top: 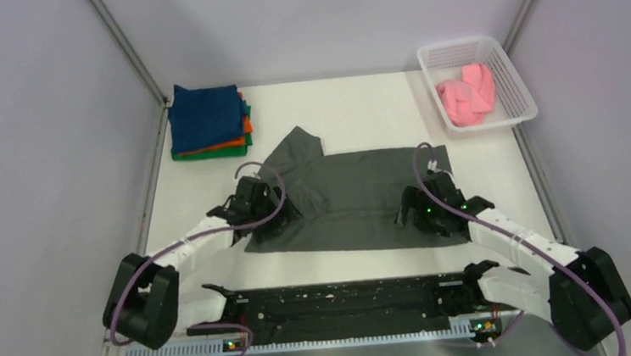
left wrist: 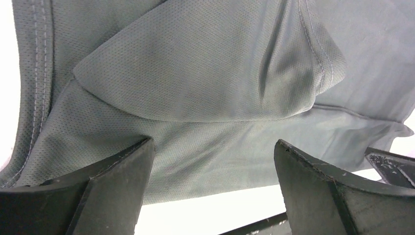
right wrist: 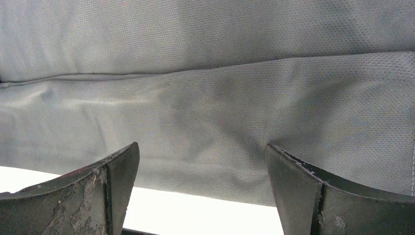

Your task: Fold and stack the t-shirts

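A dark charcoal grey t-shirt (top: 356, 196) lies partly folded on the white table, one sleeve sticking out at the upper left. My left gripper (top: 285, 208) is open over its left part; in the left wrist view the cloth (left wrist: 205, 88) fills the frame beyond the spread fingers (left wrist: 122, 181). My right gripper (top: 413, 213) is open over its right near part, with cloth (right wrist: 210, 98) between and beyond the fingers (right wrist: 293, 186). A folded stack with a navy blue shirt (top: 205, 116) on orange and green ones sits at the back left. A pink shirt (top: 469, 94) lies in the basket.
The white mesh basket (top: 517, 85) stands at the back right. A black rail (top: 347, 299) runs along the near edge between the arm bases. Grey walls close in the table on both sides and behind.
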Controlling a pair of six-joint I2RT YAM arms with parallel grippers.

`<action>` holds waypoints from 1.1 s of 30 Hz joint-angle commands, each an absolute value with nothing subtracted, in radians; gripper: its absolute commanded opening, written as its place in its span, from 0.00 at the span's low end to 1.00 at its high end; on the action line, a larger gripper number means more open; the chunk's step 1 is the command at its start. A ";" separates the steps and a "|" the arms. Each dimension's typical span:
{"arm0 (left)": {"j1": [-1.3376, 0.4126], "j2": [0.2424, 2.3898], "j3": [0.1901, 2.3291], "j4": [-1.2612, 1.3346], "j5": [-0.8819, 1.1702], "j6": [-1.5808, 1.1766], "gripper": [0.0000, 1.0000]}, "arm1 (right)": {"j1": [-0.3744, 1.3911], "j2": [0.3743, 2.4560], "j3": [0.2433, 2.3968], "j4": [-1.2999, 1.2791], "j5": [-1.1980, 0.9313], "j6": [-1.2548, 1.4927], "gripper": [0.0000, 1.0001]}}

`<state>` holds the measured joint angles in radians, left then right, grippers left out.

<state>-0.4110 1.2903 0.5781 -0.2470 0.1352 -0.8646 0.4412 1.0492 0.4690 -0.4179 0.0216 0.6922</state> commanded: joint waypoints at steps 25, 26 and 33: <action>-0.636 1.280 0.740 -0.824 -0.185 -1.015 0.99 | 0.508 0.804 0.503 -0.747 0.121 0.865 0.99; -0.636 1.279 0.759 -0.823 -0.184 -1.003 0.99 | 0.508 0.788 0.519 -0.748 0.139 0.853 0.99; -0.625 1.248 0.931 -0.853 -0.301 -0.914 0.99 | 0.508 0.770 0.653 -0.699 0.271 0.752 0.99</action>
<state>-0.6369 1.2823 0.8337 -0.8417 -0.1848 -0.9836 0.4957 0.7818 0.5663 -0.7502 0.1608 0.8173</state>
